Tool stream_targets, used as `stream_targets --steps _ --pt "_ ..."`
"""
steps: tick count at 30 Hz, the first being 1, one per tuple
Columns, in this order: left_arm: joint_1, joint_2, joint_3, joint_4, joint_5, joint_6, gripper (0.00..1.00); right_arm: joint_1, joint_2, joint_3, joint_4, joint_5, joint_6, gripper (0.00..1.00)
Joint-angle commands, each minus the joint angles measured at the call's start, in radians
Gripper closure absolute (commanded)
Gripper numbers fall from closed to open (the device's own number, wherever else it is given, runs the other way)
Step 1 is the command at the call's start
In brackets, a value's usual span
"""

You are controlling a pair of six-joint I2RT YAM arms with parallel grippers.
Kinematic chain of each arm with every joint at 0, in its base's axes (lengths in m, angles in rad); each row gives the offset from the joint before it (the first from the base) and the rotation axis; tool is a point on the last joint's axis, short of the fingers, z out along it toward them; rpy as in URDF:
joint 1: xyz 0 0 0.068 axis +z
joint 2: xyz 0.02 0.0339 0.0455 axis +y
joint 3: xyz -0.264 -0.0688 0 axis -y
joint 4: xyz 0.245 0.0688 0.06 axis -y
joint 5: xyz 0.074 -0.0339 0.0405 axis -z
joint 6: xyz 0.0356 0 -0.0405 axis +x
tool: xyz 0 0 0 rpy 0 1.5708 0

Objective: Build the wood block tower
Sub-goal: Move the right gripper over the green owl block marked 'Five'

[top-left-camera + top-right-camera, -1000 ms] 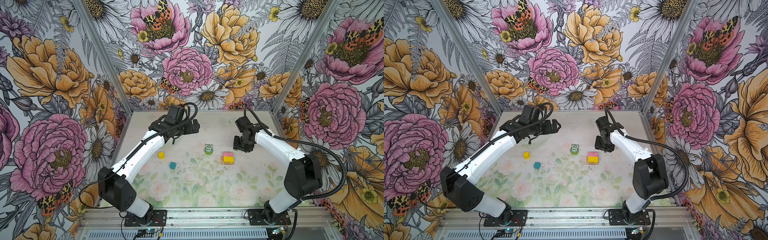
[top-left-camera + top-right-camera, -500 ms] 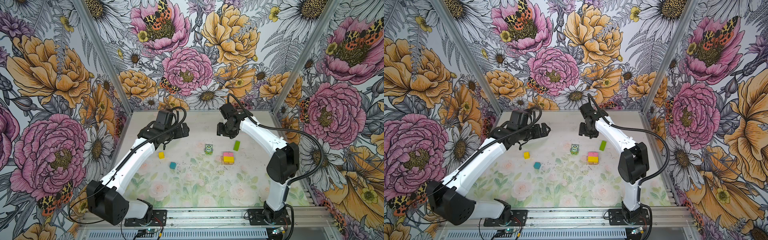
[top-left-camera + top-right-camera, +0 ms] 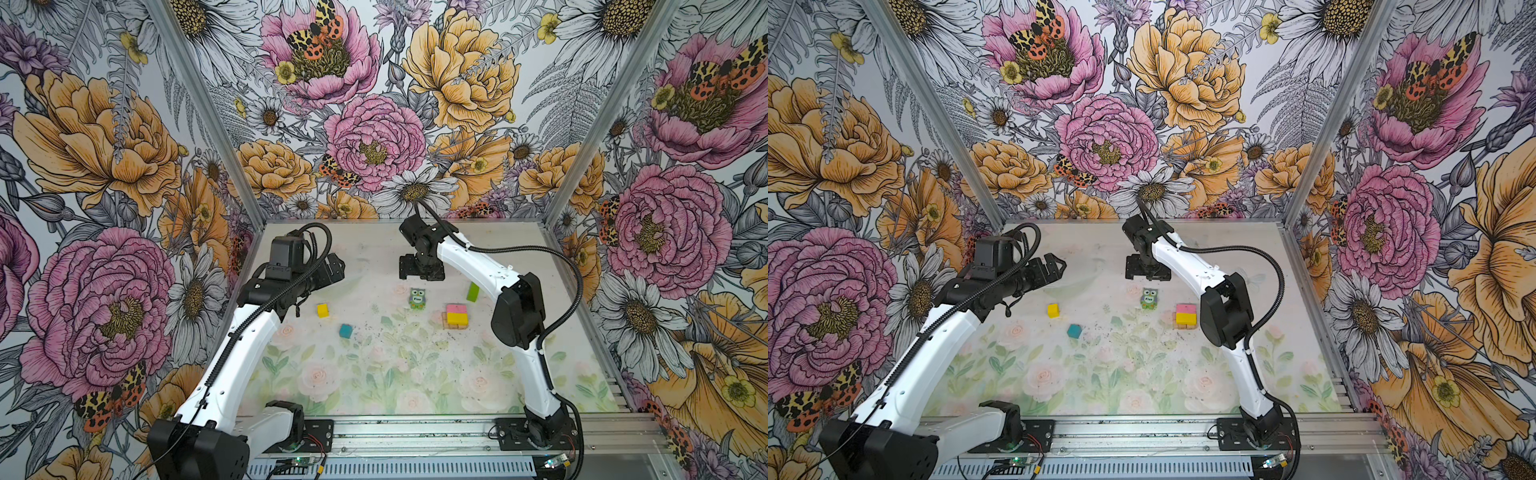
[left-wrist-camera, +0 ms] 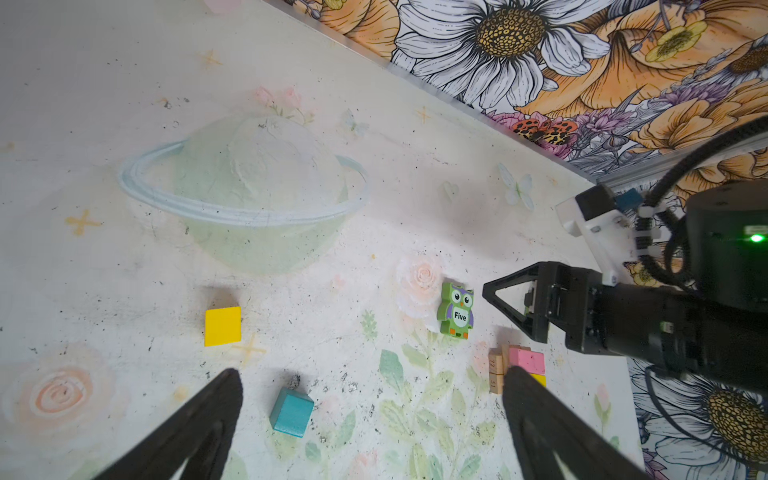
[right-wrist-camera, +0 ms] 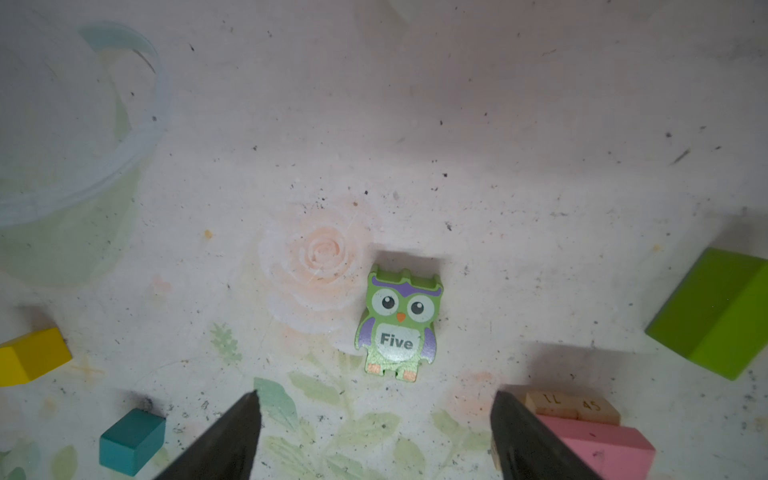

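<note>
The wood block tower [image 3: 455,316] has tan bars below with a pink and a yellow block side by side on top. Loose wood blocks lie around it: an owl piece [image 3: 417,298], a lime-green bar [image 3: 472,291], a yellow cube [image 3: 322,310] and a teal cube [image 3: 345,331]. My right gripper [image 5: 376,395] hangs open and empty just behind the owl piece [image 5: 399,324]. My left gripper [image 4: 372,374] is open and empty, raised at the back left, with the teal cube [image 4: 291,412] showing between its fingers far below.
The floral mat [image 3: 395,374] covers the floor, with metal-framed walls close on three sides. In a top view the right arm's elbow [image 3: 1225,311] hides the lime-green bar and stands right beside the tower [image 3: 1185,316].
My right gripper has let go of the lime-green bar on the mat, opened wide and swung left to behind the owl. The left arm has drawn back to the left.
</note>
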Motion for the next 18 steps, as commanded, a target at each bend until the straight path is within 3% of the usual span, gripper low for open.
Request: stream_targets --steps 1,7,14,18 --pt "0.016 -0.009 0.0 0.013 0.05 0.041 0.01 0.009 0.039 0.026 -0.031 0.04 0.032 0.06" --pt "0.024 0.007 0.017 0.014 0.061 0.055 0.01 0.014 0.068 0.001 -0.032 0.07 0.07 0.06" --pt "0.029 0.012 0.023 0.015 0.077 0.06 0.01 0.019 0.1 -0.024 0.01 0.044 0.068 0.18" --pt "0.03 0.011 0.022 0.012 0.084 0.066 0.01 0.02 0.127 -0.025 0.026 0.031 0.075 0.19"
